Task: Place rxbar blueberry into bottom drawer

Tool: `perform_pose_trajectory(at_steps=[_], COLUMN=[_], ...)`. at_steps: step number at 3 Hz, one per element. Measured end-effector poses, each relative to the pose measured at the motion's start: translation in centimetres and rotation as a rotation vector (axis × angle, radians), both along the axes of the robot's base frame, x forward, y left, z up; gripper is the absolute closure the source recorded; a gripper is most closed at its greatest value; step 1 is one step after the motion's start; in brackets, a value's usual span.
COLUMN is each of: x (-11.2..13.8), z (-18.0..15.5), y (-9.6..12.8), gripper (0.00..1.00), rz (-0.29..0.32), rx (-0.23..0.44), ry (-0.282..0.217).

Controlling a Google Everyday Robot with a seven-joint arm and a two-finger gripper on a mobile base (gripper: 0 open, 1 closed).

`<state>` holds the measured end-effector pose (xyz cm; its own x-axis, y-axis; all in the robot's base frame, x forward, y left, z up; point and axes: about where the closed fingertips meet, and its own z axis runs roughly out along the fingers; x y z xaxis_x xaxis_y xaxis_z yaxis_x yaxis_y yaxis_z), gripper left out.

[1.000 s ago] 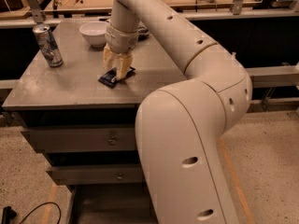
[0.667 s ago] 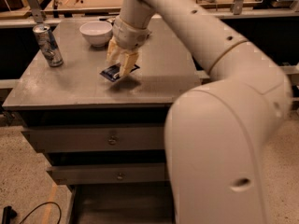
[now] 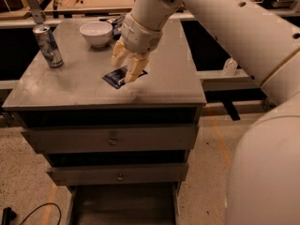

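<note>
1. Bottom drawer (image 3: 123, 204): nearest, lowest of three, pulled out toward the viewer, with a dark interior that looks bare. It is the destination. It lies below and nearer than the bar, so the carry must come forward past the cabinet's front edge before it goes down.

2. Two upper drawers (image 3: 112, 138), each with a round knob, both closed. They are not targets. The descent should stay in front of their faces.

3. Cabinet top (image 3: 61, 86): a flat grey slab that bears the can and bowl listed below.

4. Rxbar blueberry (image 3: 111, 78): a dark navy wrapper held in the gripper above the middle of the top, slightly toward the front edge.

5. Gripper (image 3: 121, 72): at the bar, with the wrist above and to the right. It is clenched on the wrapper. My judgement is that a flat, slippery packet calls for a firm pinch across its short width and a straight upward lift before any sideways travel.

6. Can (image 3: 47, 46): upright at the far left, well apart from the bar.

7. White bowl (image 3: 96, 33): at the far centre, just beyond the gripper. The lift should draw nearward, away from it.
</note>
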<state>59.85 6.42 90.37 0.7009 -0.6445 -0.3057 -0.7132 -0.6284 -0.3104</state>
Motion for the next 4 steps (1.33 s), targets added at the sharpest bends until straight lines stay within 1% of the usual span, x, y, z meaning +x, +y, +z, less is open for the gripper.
perform_pose_trajectory(at_steps=[1, 2, 3, 4], x=[-1.3, -5.8, -9.7, -12.7], z=[0.3, 1.1, 0.8, -2.8], y=[0.9, 2.0, 2.9, 3.6], gripper=[1.00, 1.00, 1.00, 1.00], rz=[-0.016, -0.093, -0.218, -0.333], rx=[0.028, 0.108, 0.211, 0.290], ry=[0.028, 0.081, 0.127, 0.208])
